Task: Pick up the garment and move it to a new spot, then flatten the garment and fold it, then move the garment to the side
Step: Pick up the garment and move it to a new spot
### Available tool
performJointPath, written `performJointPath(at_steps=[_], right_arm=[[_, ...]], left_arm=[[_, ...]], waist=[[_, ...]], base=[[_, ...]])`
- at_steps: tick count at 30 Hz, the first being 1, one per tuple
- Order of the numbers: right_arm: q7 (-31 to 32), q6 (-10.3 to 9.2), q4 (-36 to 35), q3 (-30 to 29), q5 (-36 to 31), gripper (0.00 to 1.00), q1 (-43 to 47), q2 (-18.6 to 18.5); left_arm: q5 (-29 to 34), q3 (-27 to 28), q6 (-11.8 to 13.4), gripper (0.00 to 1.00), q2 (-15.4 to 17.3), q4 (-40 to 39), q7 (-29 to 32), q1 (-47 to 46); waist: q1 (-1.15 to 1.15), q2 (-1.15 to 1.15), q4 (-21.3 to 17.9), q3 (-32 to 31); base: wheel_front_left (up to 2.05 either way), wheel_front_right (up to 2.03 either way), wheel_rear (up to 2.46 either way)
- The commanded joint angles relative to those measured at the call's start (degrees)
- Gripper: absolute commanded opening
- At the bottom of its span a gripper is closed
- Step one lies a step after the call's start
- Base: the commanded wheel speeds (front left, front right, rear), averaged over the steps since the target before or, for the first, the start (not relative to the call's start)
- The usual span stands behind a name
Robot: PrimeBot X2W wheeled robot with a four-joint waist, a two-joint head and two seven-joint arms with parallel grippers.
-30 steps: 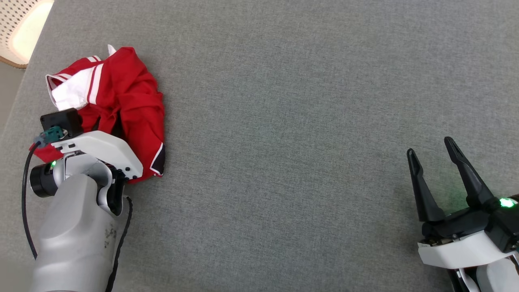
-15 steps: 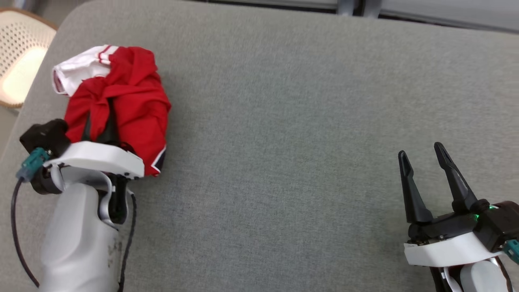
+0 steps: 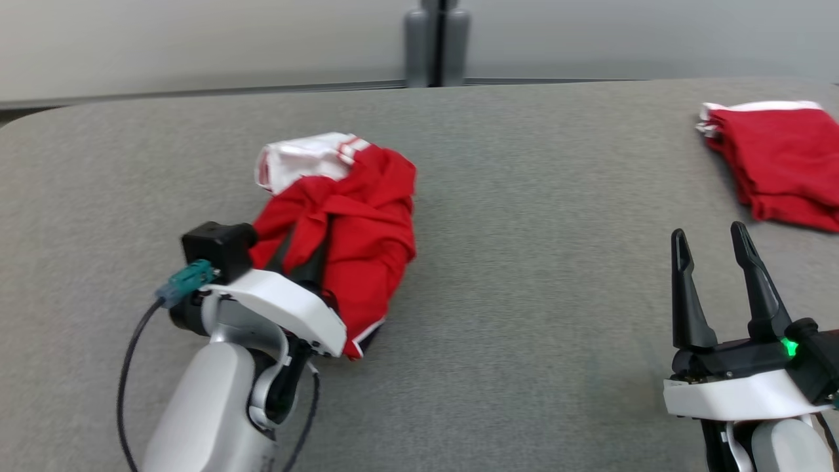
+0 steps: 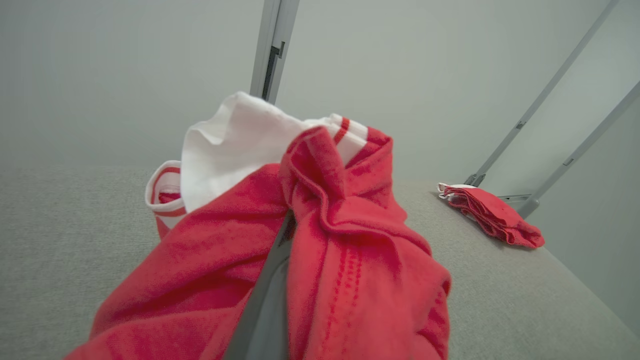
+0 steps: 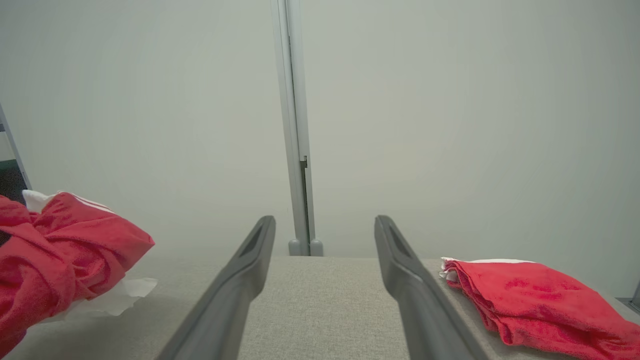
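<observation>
Head view puts the left pincer (image 3: 305,254) clamped on the red-and-white garment (image 3: 367,223), with its dark fingers buried in bunched cloth left of the middle of the grey surface (image 3: 524,295). The right pincer (image 3: 711,239) stands at the lower right with its fingers apart, well clear of the bundle, and bare grey fabric lies between the two. Farther out, near the right edge, a folded red cloth (image 3: 780,157) lies flat. A grey post (image 3: 437,42) rises behind the surface against a pale wall (image 3: 196,46). A second ago the camera looked steeply down; it has since tipped up, bringing the far edge, post and folded cloth into the picture. The garment then lay looser with its white panel spread; now it is gathered tighter and sits nearer the right pincer. Left wrist view adds cloth hanging on both sides of one grey finger (image 4: 262,300). Right wrist view adds the garment's white part hanging above the surface beneath the red bunch.
</observation>
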Motion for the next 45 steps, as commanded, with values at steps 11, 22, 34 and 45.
performJointPath(at_steps=[11, 22, 34, 45], right_arm=[[-0.03, -0.12, 0.38, -0.01, 0.23, 1.0, -0.74, 1.78], [-0.03, -0.12, 1.31, 0.84, -0.13, 1.0, 0.13, 2.42], [-0.03, -0.12, 2.0, 3.18, -0.38, 1.0, 2.64, 1.42], [-0.03, -0.12, 2.16, 2.86, -0.91, 1.0, 9.07, 1.12]], left_arm=[[-7.75, -19.01, 5.28, 0.0, 0.19, 7.22, -1.29, -5.34], [-15.62, -30.16, 7.38, 1.0, 0.15, 6.79, -8.23, -8.54], [-5.56, -22.45, 16.84, 1.0, 6.52, 2.17, -17.07, -2.07], [8.98, -6.59, 17.11, 1.0, 4.65, -10.57, -17.1, 20.87]], waist=[[0.0, 0.0, -12.53, 0.41], [0.0, 0.0, -13.59, -0.08], [0.0, 0.0, -7.7, -2.67], [0.0, 0.0, -1.49, -8.94]], base=[[0.0, 0.0, 0.0], [0.0, 0.0, 0.0], [0.0, 0.0, 0.0], [0.0, 0.0, 0.0]])
